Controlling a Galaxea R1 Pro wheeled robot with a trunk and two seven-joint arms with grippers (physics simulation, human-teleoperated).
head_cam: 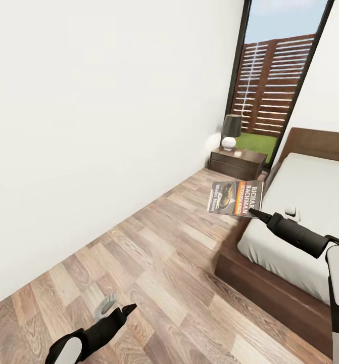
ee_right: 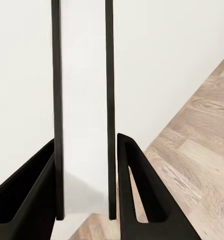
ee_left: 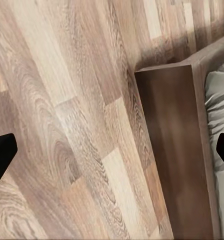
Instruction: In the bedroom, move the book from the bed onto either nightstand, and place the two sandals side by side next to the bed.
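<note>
From the head view we look down a strip of brown wood-plank floor between a plain white wall on the left and the bed on the right — a dark wooden frame holding a light grey mattress. Our right gripper is clamped on the lower edge of the book, which hangs in the air over the floor just beside the bed, its dark cover facing us (the name "Richard Bachman" reads sideways). In the right wrist view the book appears edge-on between the two black fingers, which press against it. At the far end stands the nightstand, against the wall beside a tall dark-framed window, with a small lamp on top. Our left gripper hangs low over the floor — in the left wrist view its fingertips sit far apart, holding nothing, above the floor and the bed's frame corner.
</note>
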